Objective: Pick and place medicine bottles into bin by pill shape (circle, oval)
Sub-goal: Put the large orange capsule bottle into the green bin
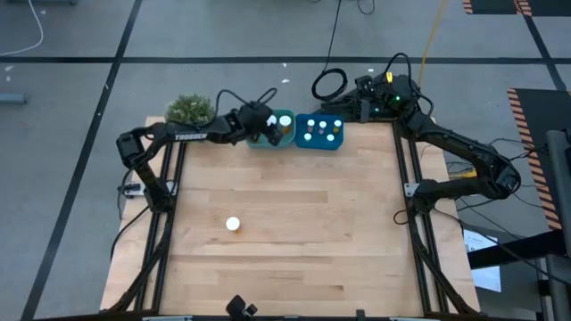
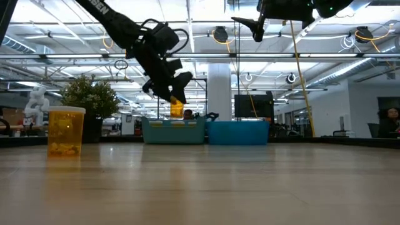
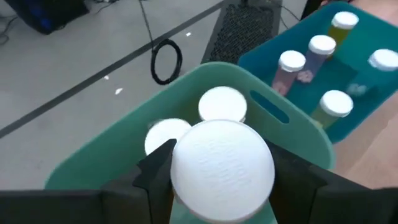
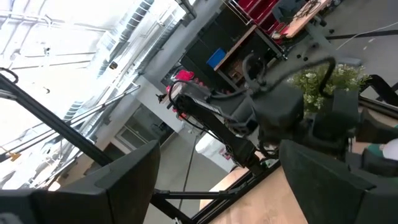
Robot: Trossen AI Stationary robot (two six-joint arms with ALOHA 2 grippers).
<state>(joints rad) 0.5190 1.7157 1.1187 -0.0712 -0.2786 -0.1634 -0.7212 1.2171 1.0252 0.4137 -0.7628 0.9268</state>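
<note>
White "TROSSEN" lettering on left arm (image 1: pixel 190 135) link, high view. Low view shows only its tail, "EN", on the same arm. No labels readable on bottles or bins.

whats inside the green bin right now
In the left wrist view, two white-capped bottles stand inside the green bin. The bottle held by the left end effector hangs over it and covers part of the bin's inside, so more could be hidden.
</note>
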